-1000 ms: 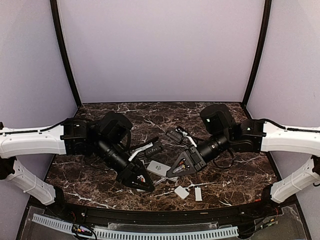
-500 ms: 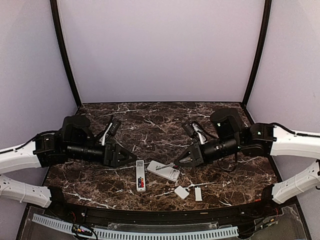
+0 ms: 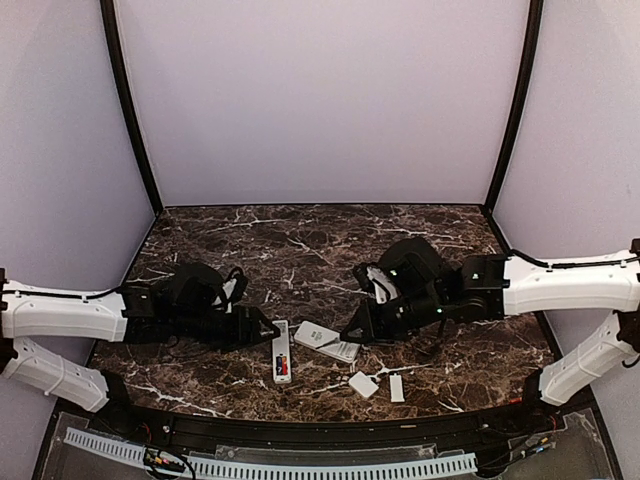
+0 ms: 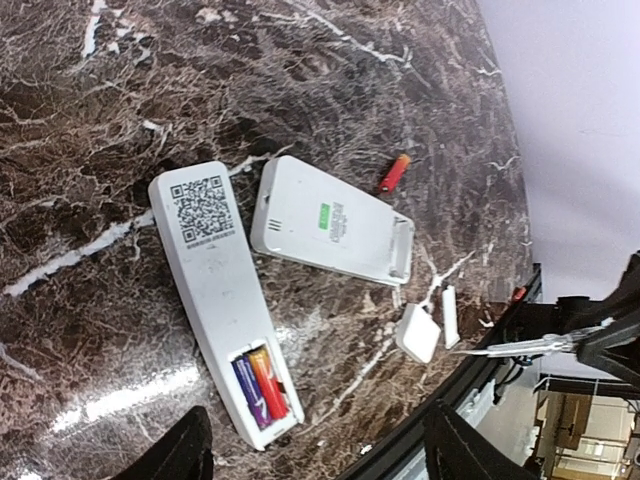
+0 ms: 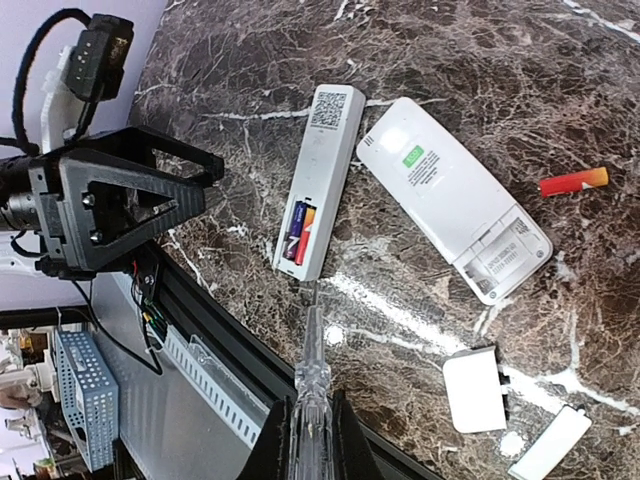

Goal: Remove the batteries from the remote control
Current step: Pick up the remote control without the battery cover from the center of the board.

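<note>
A narrow white remote [image 3: 282, 352] lies back up with its battery bay open. Two batteries [image 4: 262, 388], one purple and one red-orange, sit in the bay, also seen in the right wrist view [image 5: 300, 232]. A wider white remote [image 4: 330, 222] lies beside it with an empty bay. A loose red battery [image 5: 572, 181] lies past it on the table. My left gripper [image 3: 262, 328] is open and empty just left of the narrow remote. My right gripper [image 5: 315, 425] is shut on a clear-handled tool [image 5: 312, 385], whose tip is close to the remote's battery end.
Two small white covers [image 3: 363, 384] [image 3: 396, 388] lie near the table's front edge [image 3: 320, 418]. A grey cable tray [image 3: 270, 465] runs below that edge. My left gripper also shows in the right wrist view [image 5: 120, 210].
My left gripper has moved left, close to the narrow remote. My right gripper has moved lower over the wider remote, with the tool in it.
</note>
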`<state>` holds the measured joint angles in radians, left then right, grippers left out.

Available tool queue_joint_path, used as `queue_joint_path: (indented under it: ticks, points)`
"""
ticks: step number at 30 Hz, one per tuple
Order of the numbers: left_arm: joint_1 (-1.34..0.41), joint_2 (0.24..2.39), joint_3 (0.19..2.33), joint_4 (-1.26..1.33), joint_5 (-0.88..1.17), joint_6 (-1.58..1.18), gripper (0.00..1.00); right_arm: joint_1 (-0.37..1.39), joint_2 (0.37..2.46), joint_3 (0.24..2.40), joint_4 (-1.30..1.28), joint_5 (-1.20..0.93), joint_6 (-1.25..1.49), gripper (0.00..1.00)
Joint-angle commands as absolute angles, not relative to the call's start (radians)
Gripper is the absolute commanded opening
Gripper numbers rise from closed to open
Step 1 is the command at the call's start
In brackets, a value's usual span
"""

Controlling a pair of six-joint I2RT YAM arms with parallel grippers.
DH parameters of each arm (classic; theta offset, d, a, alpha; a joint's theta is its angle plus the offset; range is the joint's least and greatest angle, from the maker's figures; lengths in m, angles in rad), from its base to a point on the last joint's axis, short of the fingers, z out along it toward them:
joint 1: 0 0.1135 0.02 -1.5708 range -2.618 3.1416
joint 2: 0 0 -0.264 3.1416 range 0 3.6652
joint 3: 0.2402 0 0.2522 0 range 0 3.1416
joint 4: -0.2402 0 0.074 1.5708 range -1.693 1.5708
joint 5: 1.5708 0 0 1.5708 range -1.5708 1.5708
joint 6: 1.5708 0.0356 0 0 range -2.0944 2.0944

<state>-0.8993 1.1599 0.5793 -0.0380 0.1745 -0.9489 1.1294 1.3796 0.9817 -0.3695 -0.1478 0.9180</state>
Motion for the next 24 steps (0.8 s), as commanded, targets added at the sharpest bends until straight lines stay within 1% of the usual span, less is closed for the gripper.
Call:
queue_joint_path:
  ticks: [1,6,11,17,18,21,24]
  points:
    - [-0.882,1.266,0.633,-0.022,0.14,-0.927,0.73,1.135,1.343,0.99,-0.396,-0.056,0.974,0.0]
    - [-0.879,1.409,0.691,-0.022,0.139,-0.889,0.75,1.136,1.28,0.959,-0.418,-0.016,1.0,0.0]
    - [-0.879,1.547,0.814,-0.142,0.125,-0.799,0.76,1.136,1.229,0.923,-0.419,-0.003,1.025,0.0]
    - [-0.886,1.6,0.868,-0.207,0.103,-0.733,0.78,1.135,1.206,0.903,-0.42,0.033,1.041,0.0]
    - [-0.893,1.605,0.874,-0.218,0.089,-0.726,0.78,1.137,1.205,0.901,-0.419,0.035,1.042,0.0]
    - [-0.912,1.642,0.904,-0.264,0.073,-0.69,0.7,1.136,1.21,0.902,-0.417,0.036,1.041,0.0]
    - [-0.953,1.681,0.948,-0.331,0.023,-0.661,0.68,1.137,1.213,0.904,-0.417,0.036,1.042,0.0]
